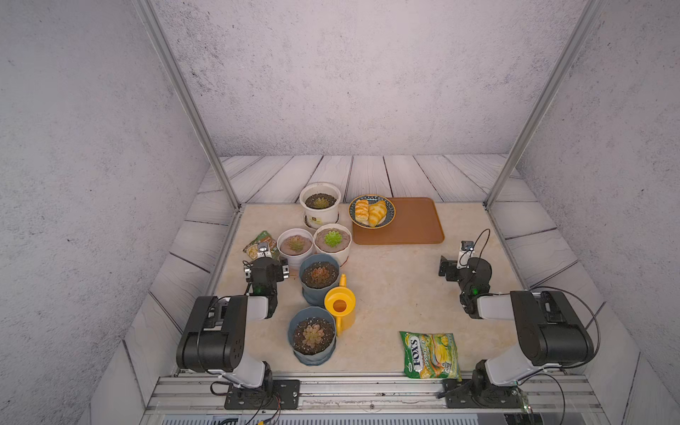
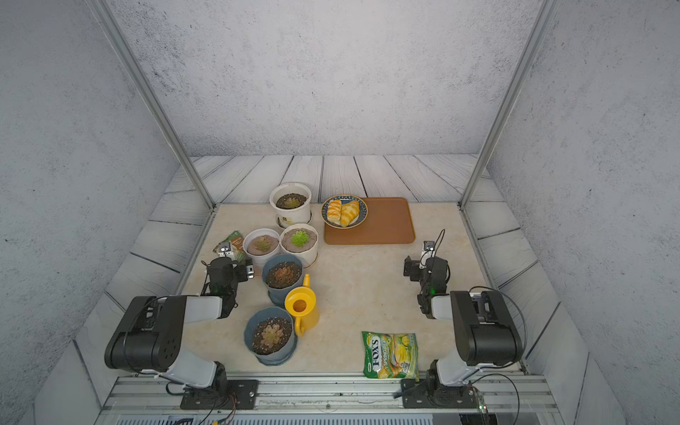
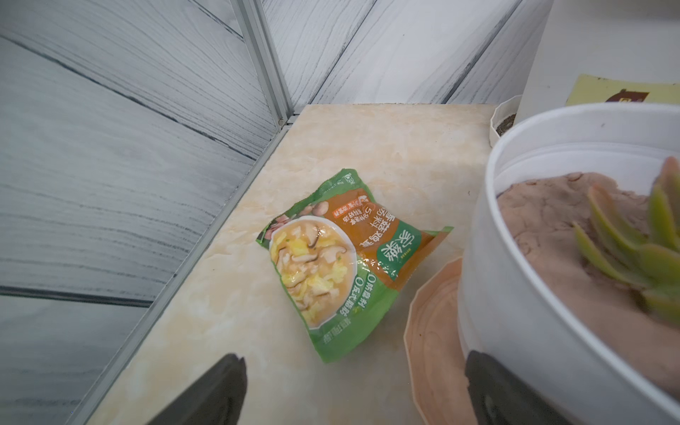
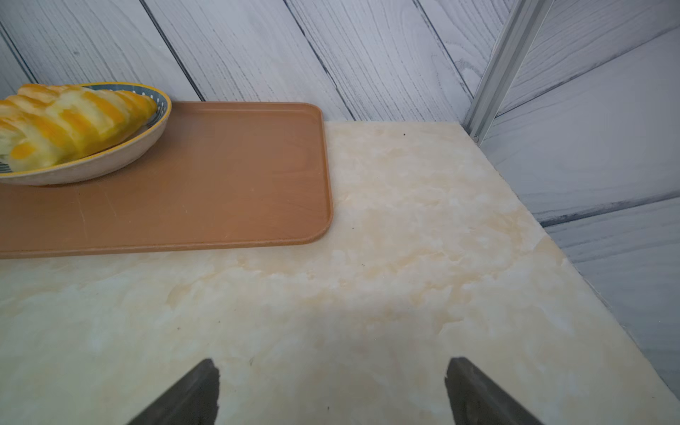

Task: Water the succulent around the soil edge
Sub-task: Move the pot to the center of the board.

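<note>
Looking down on a cream marbled desk (image 1: 397,294), with a yellow watering can (image 1: 340,303) serving as the anchor. Standing upright near the desk's middle, with its open mouth facing up, its spout pointing away from the robot's base and its handle toward it.

Showing, well left of the can, the left pincer (image 3: 355,357) hanging above the desk, with fingers spreading wide and gripping nothing. Catching, in the left wrist view, a green soup packet (image 3: 342,257) lying flat just past those fingers, left of the can and beyond it.

Showing five potted succulents gathering left of and beyond the can:
- A near blue-grey pot (image 1: 312,336) sitting just left of the can's handle.
- A far blue-grey pot (image 1: 319,275) sitting just left of its spout.
- Two white pots standing side by side beyond the can, one (image 1: 295,245) holding an olive rosette and one (image 1: 332,241) a bright green rosette.
- A taller white pot (image 1: 320,202) standing farther beyond the can.

Showing, beyond and right of the can, a brown tray (image 1: 415,228) carrying a plate (image 1: 392,217) of striped pastries (image 1: 371,211). Showing a green candy bag (image 1: 430,355) lying right of the can, nearer the robot's base.

Ending well right of the can with the right pincer (image 4: 332,362) hanging over bare desk, with fingers spreading wide and holding nothing.
</note>
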Robot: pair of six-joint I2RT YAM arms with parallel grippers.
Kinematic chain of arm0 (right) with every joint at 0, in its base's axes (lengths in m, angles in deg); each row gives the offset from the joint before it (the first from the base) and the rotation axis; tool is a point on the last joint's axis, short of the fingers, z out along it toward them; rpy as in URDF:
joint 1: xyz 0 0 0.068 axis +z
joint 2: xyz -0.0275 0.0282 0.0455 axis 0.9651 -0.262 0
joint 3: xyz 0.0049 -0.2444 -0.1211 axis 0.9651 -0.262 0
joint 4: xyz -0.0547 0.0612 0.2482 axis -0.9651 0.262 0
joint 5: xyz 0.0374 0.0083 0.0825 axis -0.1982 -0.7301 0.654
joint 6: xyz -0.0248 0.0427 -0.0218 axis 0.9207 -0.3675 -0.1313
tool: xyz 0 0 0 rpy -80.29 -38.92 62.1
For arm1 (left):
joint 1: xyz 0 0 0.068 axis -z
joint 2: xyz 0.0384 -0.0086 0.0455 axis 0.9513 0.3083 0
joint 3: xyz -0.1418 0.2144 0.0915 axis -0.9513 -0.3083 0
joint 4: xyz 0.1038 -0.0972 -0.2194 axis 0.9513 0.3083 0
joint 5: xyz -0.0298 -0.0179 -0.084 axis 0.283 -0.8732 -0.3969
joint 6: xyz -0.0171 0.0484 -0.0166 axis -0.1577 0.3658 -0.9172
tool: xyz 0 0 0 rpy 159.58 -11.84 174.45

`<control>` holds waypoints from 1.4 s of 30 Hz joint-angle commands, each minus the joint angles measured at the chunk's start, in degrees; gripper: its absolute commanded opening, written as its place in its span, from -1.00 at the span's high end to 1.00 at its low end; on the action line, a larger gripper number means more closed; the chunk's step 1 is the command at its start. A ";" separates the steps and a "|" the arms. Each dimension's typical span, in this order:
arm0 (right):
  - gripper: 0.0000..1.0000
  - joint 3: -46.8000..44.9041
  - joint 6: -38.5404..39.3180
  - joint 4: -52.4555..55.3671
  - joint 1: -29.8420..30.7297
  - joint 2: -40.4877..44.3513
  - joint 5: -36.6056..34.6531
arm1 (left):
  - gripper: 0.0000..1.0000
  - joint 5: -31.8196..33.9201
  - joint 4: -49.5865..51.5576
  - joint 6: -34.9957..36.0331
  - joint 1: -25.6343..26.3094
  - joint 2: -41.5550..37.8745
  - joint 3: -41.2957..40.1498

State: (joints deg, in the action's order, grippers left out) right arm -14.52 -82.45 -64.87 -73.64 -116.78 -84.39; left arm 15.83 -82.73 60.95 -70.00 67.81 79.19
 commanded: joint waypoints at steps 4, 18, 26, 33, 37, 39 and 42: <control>-0.99 0.03 0.36 -1.02 -0.04 -0.22 0.87 | -0.97 0.32 -0.68 0.32 0.33 -0.64 0.63; -0.99 0.07 0.35 -1.08 0.02 -0.31 0.87 | -0.97 0.33 -0.68 0.32 0.41 -0.62 0.63; -0.99 0.41 -0.57 -0.61 -0.14 -0.46 -0.22 | -0.97 -0.24 -0.44 0.17 0.04 -0.57 0.76; -0.99 -0.92 0.13 -2.42 0.12 0.44 -0.06 | -0.97 5.26 10.97 -3.21 -0.12 -10.35 1.65; -0.99 -1.30 -0.95 3.03 3.52 7.96 -13.63 | -0.97 12.97 24.22 -10.16 -0.07 -19.26 4.45; -0.99 3.28 -4.55 17.28 4.02 13.13 -15.81 | -0.97 17.32 29.36 -16.11 -0.11 -22.76 5.12; -0.99 9.39 -10.38 33.52 4.25 18.91 -14.43 | -0.97 19.42 42.81 -26.92 -0.05 -27.97 8.42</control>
State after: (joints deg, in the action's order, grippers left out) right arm -10.21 -86.95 -46.11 -69.60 -103.52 -95.27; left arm 29.82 -55.78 45.78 -70.05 42.76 85.22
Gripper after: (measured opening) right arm 0.994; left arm 0.984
